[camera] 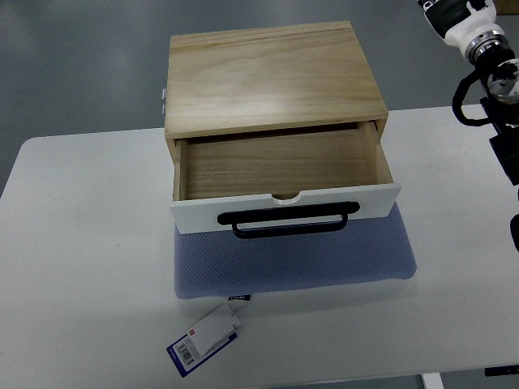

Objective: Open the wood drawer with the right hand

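Observation:
A light wood drawer box [272,73] stands at the middle of the white table [81,259]. Its drawer [280,166] is pulled out toward me and looks empty inside. The drawer has a white front [284,207] with a black bar handle [289,220]. My right hand [496,121] is at the picture's far right edge, up and to the right of the box, well apart from the handle and partly cut off by the frame. Its white and black forearm [466,24] comes in from the top right corner. It holds nothing that I can see.
A blue-grey padded mat [296,263] lies under the box and sticks out in front of it. A paper tag with a barcode [204,339] hangs from the mat's front left corner. The grey floor [73,65] shows beyond the table's far edge.

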